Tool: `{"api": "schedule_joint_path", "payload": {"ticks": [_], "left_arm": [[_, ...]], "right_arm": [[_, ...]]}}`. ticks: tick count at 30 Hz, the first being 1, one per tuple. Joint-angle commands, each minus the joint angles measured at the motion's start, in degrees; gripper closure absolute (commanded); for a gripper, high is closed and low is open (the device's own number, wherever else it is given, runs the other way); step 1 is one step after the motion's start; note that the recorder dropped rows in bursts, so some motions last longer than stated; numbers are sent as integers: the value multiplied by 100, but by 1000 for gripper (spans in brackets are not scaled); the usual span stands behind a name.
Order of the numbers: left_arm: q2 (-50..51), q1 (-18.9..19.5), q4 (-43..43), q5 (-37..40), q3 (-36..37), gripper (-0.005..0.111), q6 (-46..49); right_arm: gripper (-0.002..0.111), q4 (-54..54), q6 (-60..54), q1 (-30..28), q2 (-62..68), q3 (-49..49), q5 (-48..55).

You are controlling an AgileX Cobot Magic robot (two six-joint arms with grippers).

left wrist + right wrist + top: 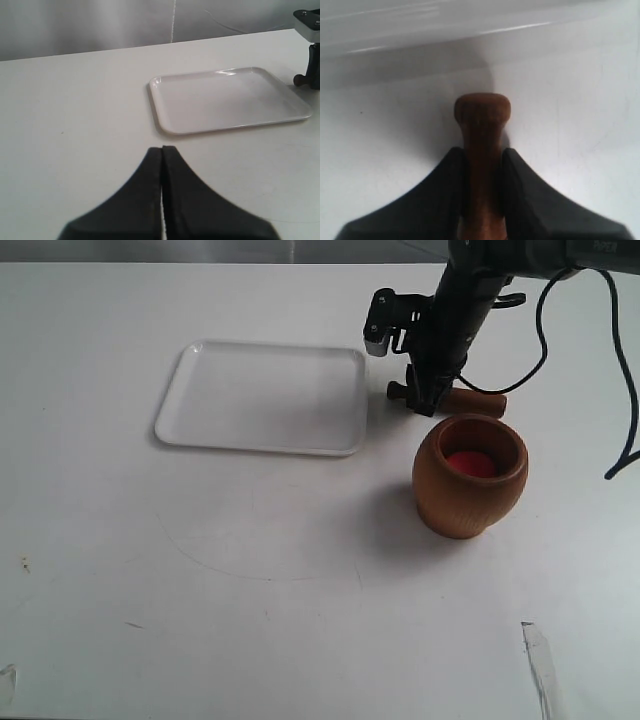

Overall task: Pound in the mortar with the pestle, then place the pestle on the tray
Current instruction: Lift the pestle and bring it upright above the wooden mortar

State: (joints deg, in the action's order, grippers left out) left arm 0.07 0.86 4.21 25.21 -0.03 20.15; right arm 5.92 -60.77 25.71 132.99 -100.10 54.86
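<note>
The light-brown wooden mortar (470,475) stands upright on the table, its red bottom showing. Just behind it the dark reddish-brown pestle (476,401) lies flat on the table, knob toward the tray. My right gripper (428,398) is shut on the pestle's narrow neck; in the right wrist view the pestle (481,135) runs between the two black fingers (527,185), knob sticking out past the tips. The white tray (262,397) lies left of the mortar, with nothing on it; it also shows in the left wrist view (230,99). My left gripper (162,150) is shut on nothing, short of the tray.
The right arm's black cable (540,340) hangs behind and to the right of the mortar. A strip of tape (540,665) lies near the table's front right edge. The white table (250,580) spreads in front of the tray and mortar.
</note>
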Motion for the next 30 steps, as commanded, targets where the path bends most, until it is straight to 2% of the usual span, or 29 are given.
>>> {"api": "schedule_joint_path", "payload": {"ticks": [1, 7, 16, 23, 26, 30], "left_arm": [[-7, -44, -42, -17, 3, 107, -47], [-7, -44, -42, -17, 3, 107, -47], [-7, -44, -42, -17, 3, 107, -47], [-7, -44, -42, -17, 3, 107, -47], [-7, -44, -42, -17, 3, 107, -47], [-7, -44, -42, -17, 3, 107, -47]], "right_arm": [[108, -182, -68, -27, 175, 8, 75], [108, -193, 165, -27, 17, -3, -627], [108, -42, 1030, -110, -1156, -3, -2142], [108, 520, 1329, -219, -1995, 115, -2350], [108, 990, 1329, -393, -2691, 907, -3150], [108, 1311, 1303, -571, -4045, 2756, -4847]]}}
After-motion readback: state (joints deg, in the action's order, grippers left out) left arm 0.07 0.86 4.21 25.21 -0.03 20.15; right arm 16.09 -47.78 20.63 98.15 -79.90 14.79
